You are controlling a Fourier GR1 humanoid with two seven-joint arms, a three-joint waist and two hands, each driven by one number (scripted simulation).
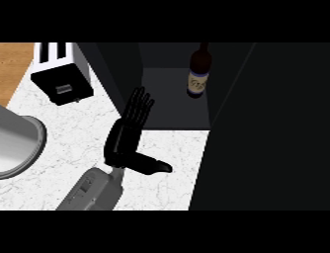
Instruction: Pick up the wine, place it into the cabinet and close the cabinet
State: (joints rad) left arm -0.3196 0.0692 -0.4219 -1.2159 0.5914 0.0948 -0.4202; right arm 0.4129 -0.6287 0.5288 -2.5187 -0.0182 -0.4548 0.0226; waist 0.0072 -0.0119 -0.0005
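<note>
My left hand [128,141], empty, its fingers straight and thumb out to the side, lies above the white counter [169,146], fingertips overlapping the dark left panel of the open cabinet [172,104]. The wine [200,74] stands upright inside the cabinet, apart from my hand. A toaster [62,76] sits farther left.

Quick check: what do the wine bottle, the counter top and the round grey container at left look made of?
Wine bottle: likely dark glass, glossy, with a paper-looking label. Counter: white marble-like stone with grey veining. Container: probably brushed metal, going by its smooth grey sheen.
</note>
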